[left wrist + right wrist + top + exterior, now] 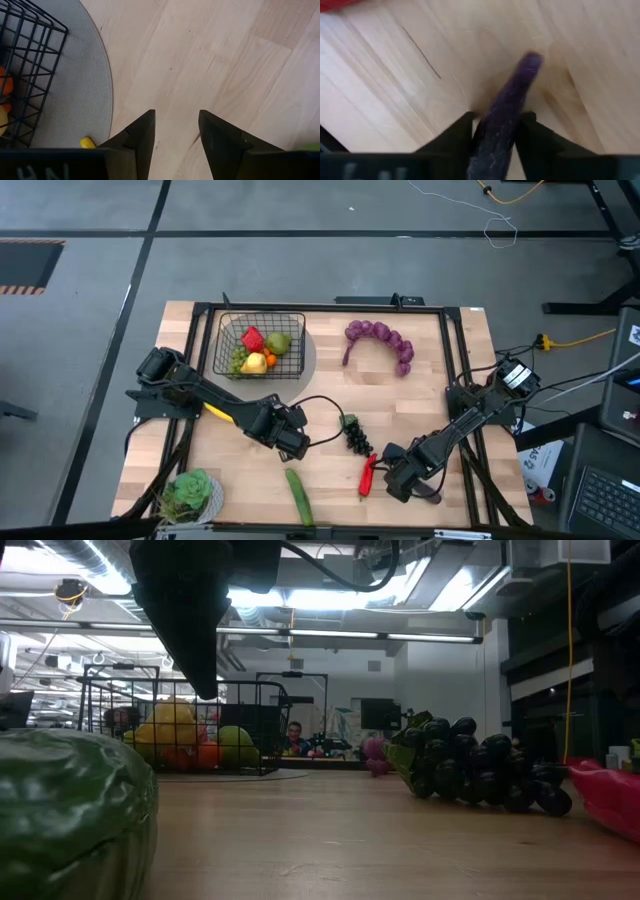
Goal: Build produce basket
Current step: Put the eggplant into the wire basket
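Now a dark purple eggplant [506, 110] is clamped between the fingers of the right gripper [495, 130], low over the near right part of the table [420, 395], just beside the red chili [367, 476]. Meanwhile the left gripper [176, 131] is held part-open and empty near the table's middle. Further back, the basket [258, 346] is seen, already loaded with produce [256, 350].

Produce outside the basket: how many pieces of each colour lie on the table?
Purple: 2, the beaded bunch and the eggplant between the right fingers
Dark: 1, the grapes
Red: 1, the chili
Green: 2, the cucumber and the leafy head
Yellow: 1, the banana
Total: 7
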